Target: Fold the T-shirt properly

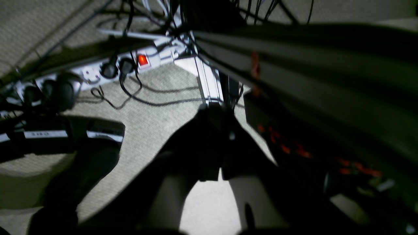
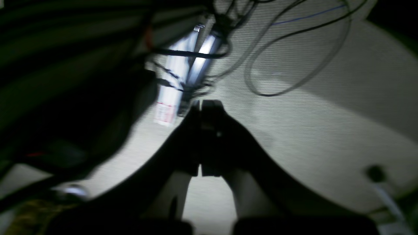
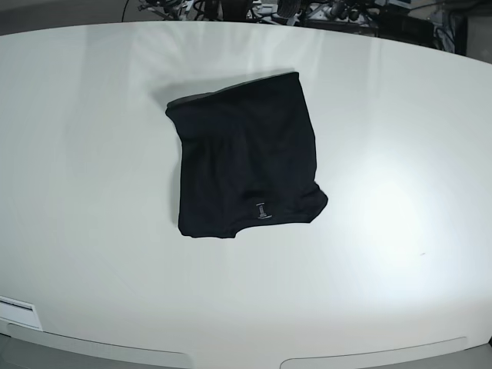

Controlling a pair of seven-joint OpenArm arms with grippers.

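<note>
The black T-shirt (image 3: pixel 246 161) lies folded into a rough rectangle on the white table (image 3: pixel 400 154), a little left of centre, with a tiny pale mark (image 3: pixel 261 211) near its front edge. Neither gripper shows in the base view. In the left wrist view, my left gripper (image 1: pixel 214 111) is off the table and points at the carpeted floor, its dark fingers pressed together with nothing between them. In the right wrist view, my right gripper (image 2: pixel 200 106) also hangs over the floor, fingers together and empty. The shirt does not show in either wrist view.
A white power strip (image 1: pixel 98 70) with a lit red switch (image 1: pixel 142 60) and black plugs lies on the carpet. A metal frame leg (image 1: pixel 209 81) stands beyond it, and loose cables (image 2: pixel 294 49) loop over the floor. The table's dark underside (image 1: pixel 326 65) is close by.
</note>
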